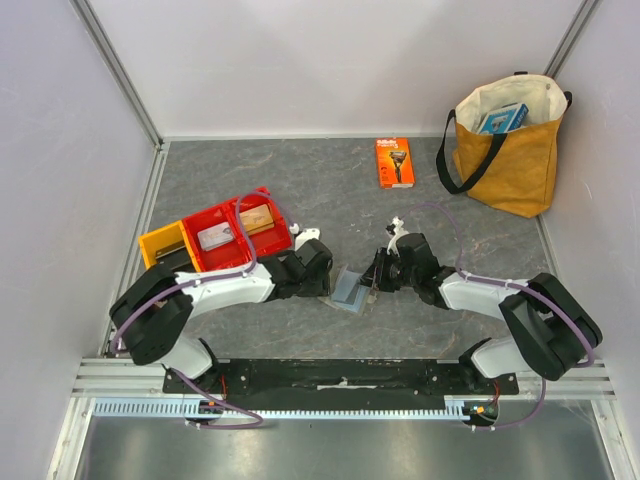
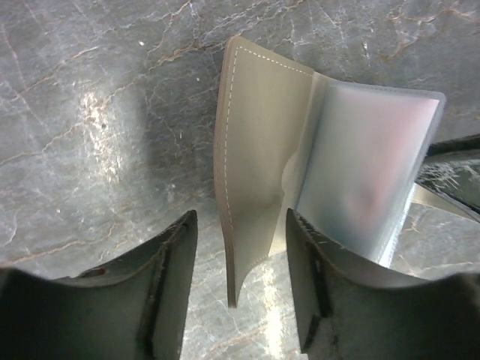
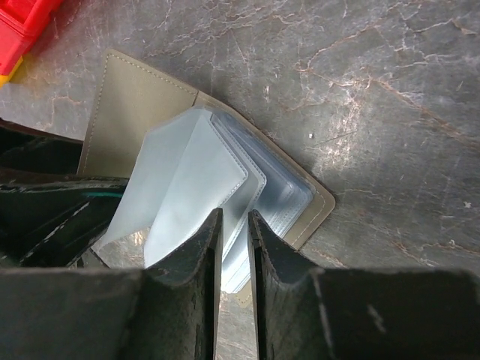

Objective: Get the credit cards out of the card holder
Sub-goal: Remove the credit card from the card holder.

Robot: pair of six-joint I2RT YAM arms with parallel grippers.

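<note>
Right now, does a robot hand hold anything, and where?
Left gripper: open astride the flat grey folding card holder, holding nothing. Right gripper: narrow jaws around its clear sleeves; hold unclear.

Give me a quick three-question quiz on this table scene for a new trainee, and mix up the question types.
1. True or false: the card holder lies folded shut on the table.
2. What stands between the fingers of the left gripper? A: the grey cover of the holder. B: a pen. C: nothing at all.
3. Short answer: what holds the blue box in the far right corner?

Key
1. False: it lies open, its clear sleeves fanned out.
2. A
3. The yellow tote bag
</note>
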